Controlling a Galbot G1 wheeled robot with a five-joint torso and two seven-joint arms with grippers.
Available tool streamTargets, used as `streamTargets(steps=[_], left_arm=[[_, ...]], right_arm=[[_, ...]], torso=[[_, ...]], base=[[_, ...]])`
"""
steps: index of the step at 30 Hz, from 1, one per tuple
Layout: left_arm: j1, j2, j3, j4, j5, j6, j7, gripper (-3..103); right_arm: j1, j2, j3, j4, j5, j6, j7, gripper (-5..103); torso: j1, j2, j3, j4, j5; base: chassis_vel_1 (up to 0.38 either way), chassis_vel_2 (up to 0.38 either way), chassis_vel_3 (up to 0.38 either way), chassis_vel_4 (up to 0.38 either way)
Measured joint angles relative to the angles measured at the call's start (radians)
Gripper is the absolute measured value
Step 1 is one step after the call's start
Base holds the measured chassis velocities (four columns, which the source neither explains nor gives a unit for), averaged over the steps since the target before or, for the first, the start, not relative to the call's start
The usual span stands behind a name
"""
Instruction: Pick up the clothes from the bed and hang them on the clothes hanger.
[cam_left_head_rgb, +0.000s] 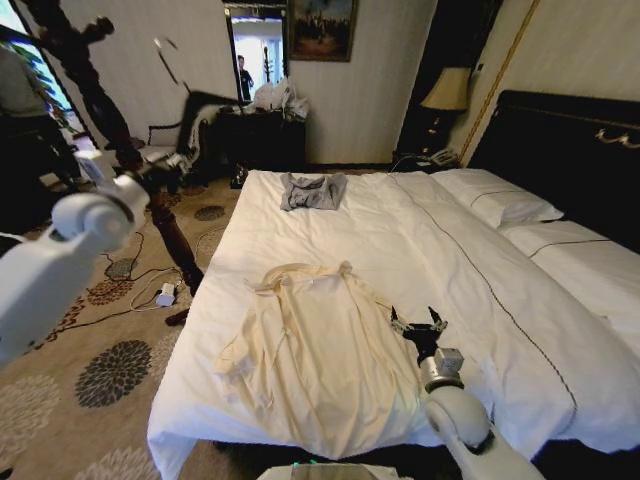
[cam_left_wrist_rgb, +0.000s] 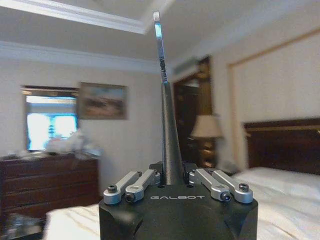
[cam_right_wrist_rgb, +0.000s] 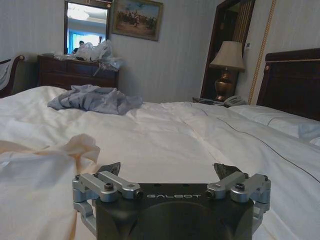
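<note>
Claw (cam_left_head_rgb: 419, 319) spread wide, low beside clothes (cam_left_head_rgb: 315, 350).

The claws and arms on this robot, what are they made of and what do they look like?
The arms are smooth white rounded shells. The right claw has a black body, silver metal linkages with dark screws, and dark fingertips. The left claw looks the same. Each body carries white GALBOT lettering. The right wrist has a silver-grey cuff.
</note>
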Motion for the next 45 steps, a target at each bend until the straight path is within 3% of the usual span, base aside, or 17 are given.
streamTargets(steps=[10,17,20,27,31,36,45], left_arm=[[0.195,-0.004,0.01,0.024,0.091,-0.076,0.152,19],[0.328,-0.031,0.012,0.073,0.197,-0.142,0.249,19],[0.375,-0.049,0.011,0.106,0.246,-0.18,0.293,19],[0.41,-0.063,0.011,0.111,0.248,-0.186,0.329,19],[0.423,-0.077,0.012,0.081,0.241,-0.184,0.332,19],[0.436,-0.079,0.011,0.048,0.232,-0.181,0.331,19],[0.519,-0.067,-0.043,0.012,0.23,-0.175,0.326,19]], right_arm=[[0.074,-0.072,-0.042,-0.057,0.042,-0.013,0.009,100],[0.198,-0.11,-0.123,-0.161,0.084,-0.038,0.006,100],[0.331,-0.132,-0.196,-0.242,0.113,-0.05,-0.004,100],[0.518,-0.149,-0.328,-0.375,0.126,-0.052,-0.017,100],[0.601,-0.149,-0.415,-0.501,0.053,-0.05,-0.04,100],[0.615,-0.148,-0.451,-0.547,-0.021,-0.042,-0.064,100],[0.639,-0.129,-0.498,-0.539,-0.048,-0.043,-0.076,100]], torso=[[0.0,0.0,0.0,-0.0003,-0.0004],[0.0,0.0,0.0,-0.0004,-0.0001],[0.0,0.0,0.0,-0.0002,-0.0004],[0.0,0.0,0.0,-0.0002,-0.0003],[0.0,0.0,0.0,-0.0001,-0.0004],[0.0,0.0,0.0,-0.0004,-0.0001],[0.0,0.0,0.0,0.0003,-0.0004]], base=[[0.0,0.0,0.0,0.0],[0.0,0.0,0.0,0.0],[0.0,0.0,0.0,0.0],[0.0,0.0,0.0,0.0],[0.0,0.0,0.0,0.0],[0.0,0.0,0.0,0.0],[0.0,0.0,0.0,0.0]])
